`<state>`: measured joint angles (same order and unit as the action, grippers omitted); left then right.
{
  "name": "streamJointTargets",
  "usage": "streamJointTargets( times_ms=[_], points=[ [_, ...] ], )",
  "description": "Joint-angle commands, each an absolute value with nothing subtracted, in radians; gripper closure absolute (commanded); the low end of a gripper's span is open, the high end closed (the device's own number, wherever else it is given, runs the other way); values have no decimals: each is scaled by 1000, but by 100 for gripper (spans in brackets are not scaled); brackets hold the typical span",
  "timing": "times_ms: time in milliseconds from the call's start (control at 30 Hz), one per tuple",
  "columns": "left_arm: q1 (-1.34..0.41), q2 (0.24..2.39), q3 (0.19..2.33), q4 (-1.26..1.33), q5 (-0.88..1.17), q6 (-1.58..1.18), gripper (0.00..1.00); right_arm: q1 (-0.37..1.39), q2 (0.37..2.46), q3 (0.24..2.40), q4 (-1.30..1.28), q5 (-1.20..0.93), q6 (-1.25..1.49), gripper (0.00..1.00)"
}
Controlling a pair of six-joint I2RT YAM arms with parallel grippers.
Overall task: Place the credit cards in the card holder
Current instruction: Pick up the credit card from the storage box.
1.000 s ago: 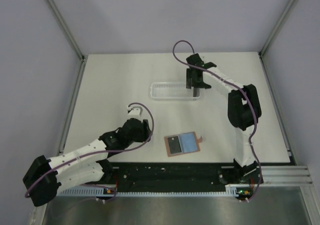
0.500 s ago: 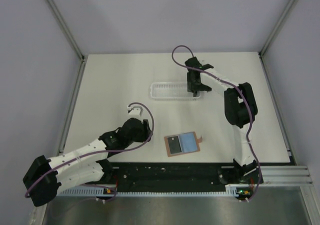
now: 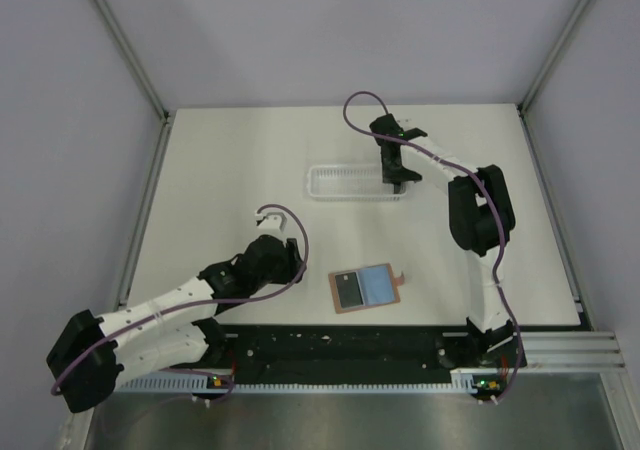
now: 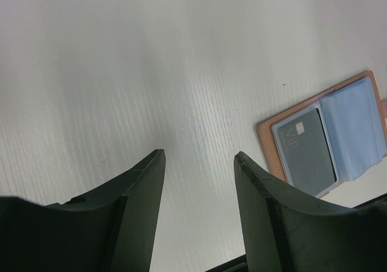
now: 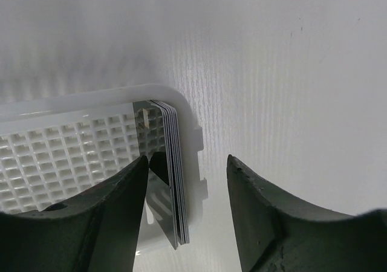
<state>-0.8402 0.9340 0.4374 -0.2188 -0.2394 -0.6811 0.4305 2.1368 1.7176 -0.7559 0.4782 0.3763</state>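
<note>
A stack of cards (image 5: 175,181) stands on edge against the right end of the white tray (image 5: 72,103), between the parted jaws of the right pincer (image 5: 187,160). Nearer, the wallet (image 3: 365,289) lies open on the bench (image 3: 230,170), with a black card (image 4: 308,148) in its left pocket. The left pincer (image 4: 199,157) gapes, holding nothing, left of the wallet.

My jaws are dark, matt plastic, a little rough along their edges. The table (image 4: 121,54) is matt white with a fine ribbed grain. The tray (image 5: 91,100) is white, glossy plastic moulded in a grid. The credit cards (image 5: 177,187) standing in it look thin, smooth and shiny. The card holder (image 4: 264,140) is matt reddish-brown and leather-like, with smooth pale blue sleeves.
</note>
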Motion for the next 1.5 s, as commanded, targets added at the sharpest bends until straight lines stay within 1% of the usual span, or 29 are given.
streamJointTargets(
  times_ms=[0, 533, 800, 1067, 1367, 1467],
  points=[
    [-836, 940, 443, -175, -230, -678, 45, 420, 2109, 1749, -762, 517, 370, 47],
    [-831, 927, 433, -173, -222, -683, 46, 420, 2057, 1733, -764, 529, 353, 60],
    [-831, 923, 433, -175, -219, -684, 46, 420, 2042, 1726, -764, 532, 347, 64],
    [-831, 930, 434, -173, -215, -689, 46, 420, 2033, 1721, -764, 532, 339, 77],
    [-833, 920, 430, -176, -215, -690, 47, 420, 2022, 1723, -764, 512, 336, 83],
    [-831, 919, 431, -178, -213, -693, 47, 422, 2010, 1732, -765, 486, 334, 90]
  ],
)
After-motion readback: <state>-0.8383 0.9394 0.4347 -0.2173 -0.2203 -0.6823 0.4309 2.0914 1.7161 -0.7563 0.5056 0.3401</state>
